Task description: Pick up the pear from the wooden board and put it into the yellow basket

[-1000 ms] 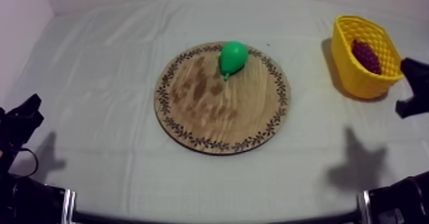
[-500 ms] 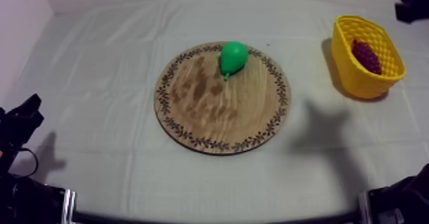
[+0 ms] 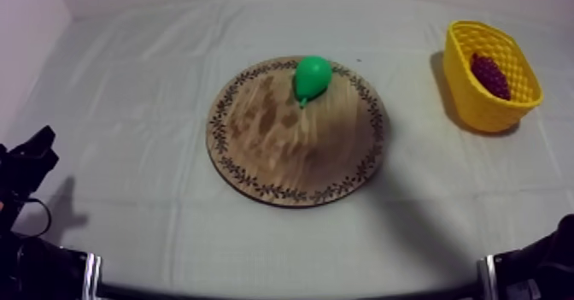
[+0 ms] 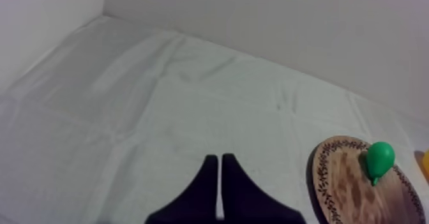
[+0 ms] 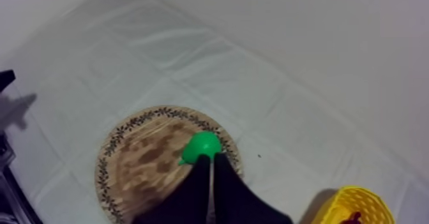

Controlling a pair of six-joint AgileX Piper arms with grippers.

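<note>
Jaws closed empty on left gripper [image 4: 220, 157], right gripper [image 5: 210, 156], smooth pear [image 3: 313, 75] on round wooden board [image 3: 290, 158], latticed basket [image 3: 478, 107]

Green pear [image 3: 312, 76] on the round wooden board [image 3: 282, 154], yellow basket [image 3: 475, 105] off to the right.
The pear is smooth, bright green and whole, and lies on its side on the far part of the board, just inside the patterned rim, with its narrow stem end towards the board's middle. The board lies flat at the centre of the worktop [image 3: 145, 107]. The basket stands upright, its lattice walls flaring to an open top, well apart from the board at the worktop's far right.
</note>
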